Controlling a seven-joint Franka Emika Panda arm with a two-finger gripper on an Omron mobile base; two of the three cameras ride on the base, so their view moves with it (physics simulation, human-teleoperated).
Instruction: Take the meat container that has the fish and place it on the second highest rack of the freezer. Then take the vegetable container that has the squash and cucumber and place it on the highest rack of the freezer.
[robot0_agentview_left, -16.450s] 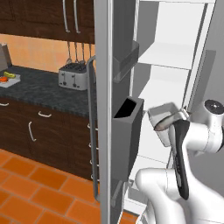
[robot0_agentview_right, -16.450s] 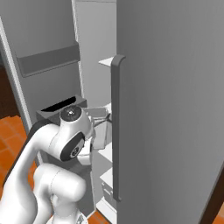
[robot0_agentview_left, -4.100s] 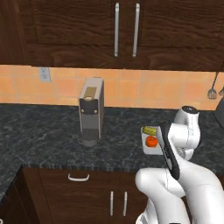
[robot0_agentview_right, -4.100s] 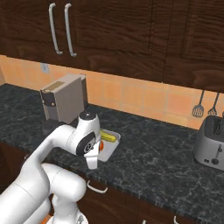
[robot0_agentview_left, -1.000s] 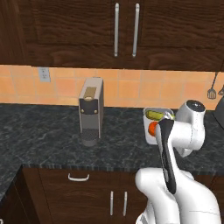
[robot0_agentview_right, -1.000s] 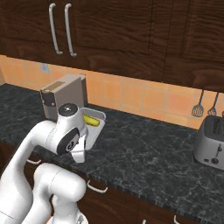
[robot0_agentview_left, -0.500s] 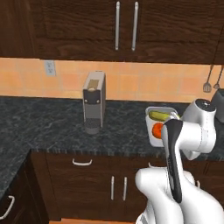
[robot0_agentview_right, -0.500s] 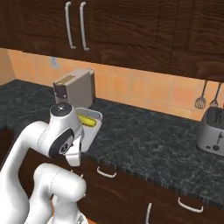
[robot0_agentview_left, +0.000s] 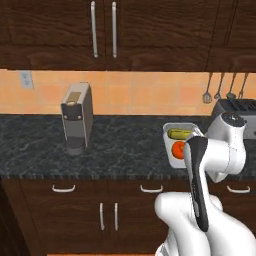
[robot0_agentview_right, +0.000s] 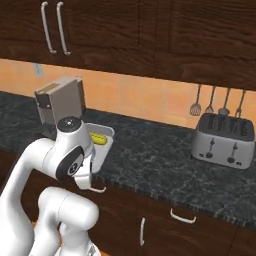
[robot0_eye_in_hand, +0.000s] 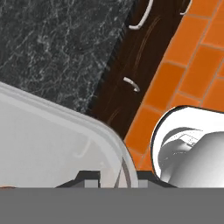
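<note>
Left base view: gripper (robot0_eye_in_hand: 117, 183) clenched on vegetable container (robot0_agentview_left: 180, 141) rim, raised beside the coffee machine (robot0_agentview_left: 76, 117); freezer placement remains, seemingly.

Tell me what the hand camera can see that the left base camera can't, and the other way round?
The hand view alone looks down on the orange floor tiles. The left base view alone takes in the coffee machine, the hanging utensils, the wall outlet and the yellow and orange vegetables in the container. Both have that clear container's rim, the dark speckled counter and the drawer handles. In the hand view the hand grips the container's rim.
</note>
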